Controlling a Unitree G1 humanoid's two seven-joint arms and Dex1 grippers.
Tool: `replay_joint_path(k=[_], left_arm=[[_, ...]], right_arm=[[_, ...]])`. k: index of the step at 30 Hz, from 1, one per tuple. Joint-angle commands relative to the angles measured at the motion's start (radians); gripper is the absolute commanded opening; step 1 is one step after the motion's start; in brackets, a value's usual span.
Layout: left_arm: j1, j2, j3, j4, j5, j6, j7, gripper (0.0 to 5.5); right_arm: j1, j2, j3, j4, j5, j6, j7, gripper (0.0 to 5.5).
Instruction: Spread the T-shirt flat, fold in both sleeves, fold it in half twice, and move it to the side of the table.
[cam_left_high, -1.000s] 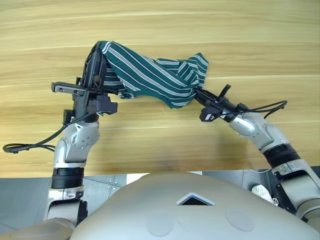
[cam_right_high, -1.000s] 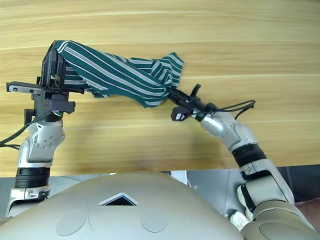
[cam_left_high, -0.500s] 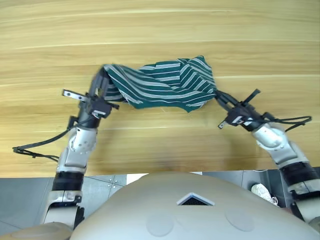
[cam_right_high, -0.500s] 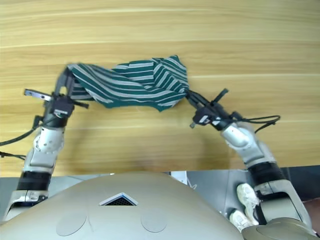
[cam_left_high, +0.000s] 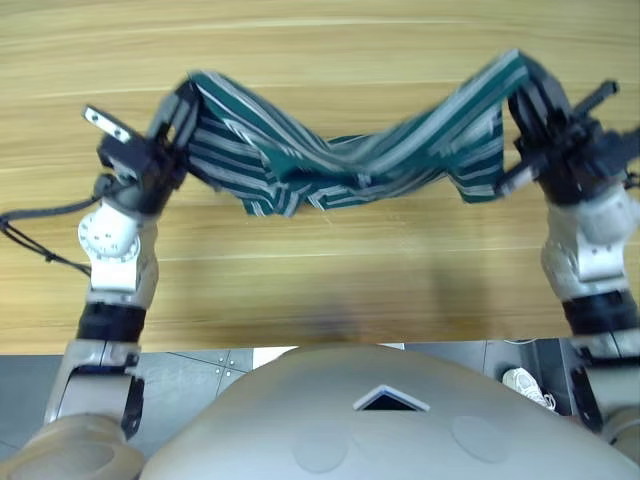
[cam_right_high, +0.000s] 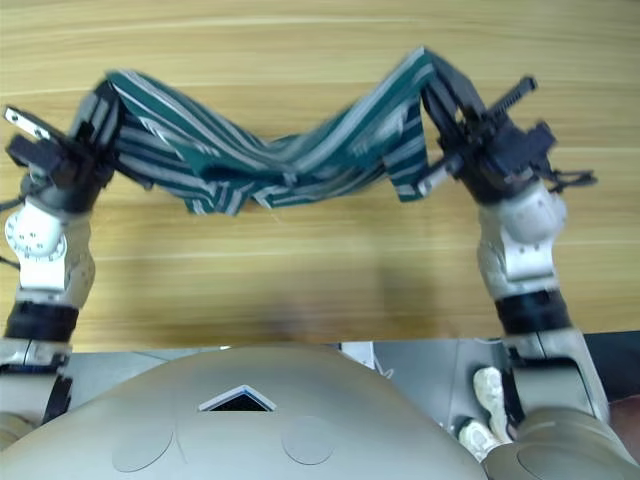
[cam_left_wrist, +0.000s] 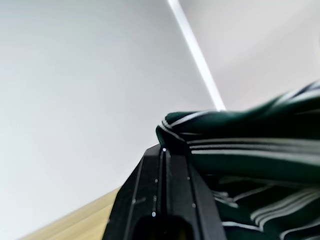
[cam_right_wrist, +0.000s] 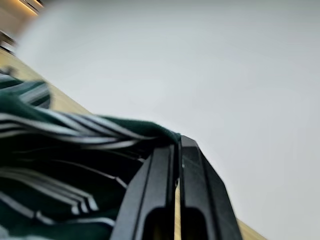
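Tightly closed on T-shirt (cam_left_high: 340, 165): left gripper (cam_left_high: 178, 115), right gripper (cam_left_high: 527, 97); cloth sags between them above table (cam_left_high: 300, 40).

Green T-shirt (cam_left_high: 350, 160) with white stripes, held aloft above the table by two raised corners, its bunched middle sagging between them.

Bright, even light — soft shadow on table (cam_left_high: 320, 40) beneath T-shirt (cam_left_high: 340, 165).
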Motion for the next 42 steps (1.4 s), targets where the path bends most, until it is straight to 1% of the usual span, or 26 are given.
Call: replay_joint_path(k=[1, 3, 4, 5, 7, 9, 11, 13, 14, 16, 18, 20, 21, 22, 24, 26, 28, 31, 33, 36, 39, 40, 42], left_arm=[[-0.572, -0.129, 0.011, 0.566, 0.157, 0.148, 0.093, 0.00], [-0.840, -0.159, -0.014, 0.775, 0.262, 0.224, 0.281, 0.00], [-0.940, -0.166, -0.015, 0.828, 0.290, 0.244, 0.362, 0.00], [-1.028, -0.168, -0.005, 0.855, 0.307, 0.240, 0.428, 0.00], [-1.133, -0.161, 0.012, 0.875, 0.338, 0.197, 0.508, 0.00], [-1.153, -0.132, 0.021, 0.879, 0.375, 0.133, 0.550, 0.00], [-1.101, -0.104, 0.029, 0.896, 0.402, 0.084, 0.558, 0.00], [-0.963, -0.089, 0.024, 0.925, 0.438, 0.044, 0.535, 0.00], [-0.875, -0.082, 0.019, 0.936, 0.458, 0.020, 0.521, 0.00], [-0.680, -0.081, 0.004, 0.940, 0.477, -0.035, 0.430, 0.00], [-0.506, -0.081, -0.037, 0.915, 0.503, -0.114, 0.274, 0.00], [-0.335, -0.074, -0.101, 0.873, 0.508, -0.191, 0.018, 0.00], [-0.238, -0.060, -0.154, 0.856, 0.527, -0.223, -0.115, 0.00], [-0.158, -0.040, -0.195, 0.833, 0.542, -0.244, -0.213, 0.00], [-0.048, -0.005, -0.214, 0.758, 0.492, -0.258, -0.350, 0.00], [0.021, 0.030, -0.190, 0.635, 0.362, -0.234, -0.463, 0.00], [0.082, 0.071, -0.172, 0.519, 0.273, -0.199, -0.522, 0.00], [0.196, 0.124, -0.136, 0.342, 0.179, -0.134, -0.550, 0.00], [0.267, 0.142, -0.091, 0.226, 0.109, -0.072, -0.542, 0.00], [0.322, 0.147, -0.039, 0.188, 0.108, -0.029, -0.511, 0.00], [0.375, 0.133, -0.030, 0.159, 0.156, -0.018, -0.485, 0.00], [0.398, 0.128, -0.031, 0.139, 0.169, -0.018, -0.476, 0.24], [0.437, 0.122, -0.033, 0.102, 0.194, -0.018, -0.455, 0.48]], right_arm=[[-0.626, 0.167, 0.000, 0.663, -0.306, 0.200, -0.400, 0.01], [-0.862, 0.192, 0.008, 0.861, -0.386, 0.322, -0.649, 0.01], [-0.938, 0.189, -0.002, 0.910, -0.406, 0.359, -0.765, 0.01], [-1.000, 0.182, -0.019, 0.933, -0.427, 0.353, -0.871, 0.01], [-1.072, 0.170, -0.040, 0.944, -0.466, 0.293, -0.992, 0.01], [-1.085, 0.169, -0.045, 0.933, -0.494, 0.196, -1.011, 0.01], [-1.042, 0.173, -0.045, 0.932, -0.506, 0.122, -0.939, 0.01], [-0.933, 0.171, -0.022, 0.938, -0.532, 0.074, -0.797, 0.01], [-0.856, 0.166, -0.007, 0.935, -0.546, 0.044, -0.723, 0.01], [-0.672, 0.145, 0.028, 0.908, -0.573, -0.029, -0.593, 0.01], [-0.491, 0.117, 0.035, 0.833, -0.538, -0.111, -0.419, 0.01], [-0.302, 0.066, 0.060, 0.707, -0.481, -0.181, -0.205, 0.01], [-0.192, 0.017, 0.099, 0.632, -0.466, -0.215, -0.094, 0.01], [-0.096, -0.036, 0.134, 0.568, -0.456, -0.240, -0.001, 0.01], [0.022, -0.108, 0.151, 0.492, -0.426, -0.246, 0.116, 0.01], [0.089, -0.156, 0.132, 0.446, -0.406, -0.226, 0.172, 0.01], [0.145, -0.190, 0.118, 0.388, -0.409, -0.205, 0.206, 0.01], [0.236, -0.228, 0.089, 0.281, -0.383, -0.173, 0.233, 0.01], [0.308, -0.243, 0.068, 0.198, -0.373, -0.149, 0.235, 0.01], [0.377, -0.240, 0.048, 0.097, -0.324, -0.105, 0.254, 0.01], [0.422, -0.233, 0.050, 0.028, -0.319, -0.066, 0.277, 0.01], [0.441, -0.234, 0.050, 0.000, -0.321, -0.059, 0.281, 0.27], [0.474, -0.239, 0.037, -0.051, -0.318, -0.044, 0.285, 0.52]])
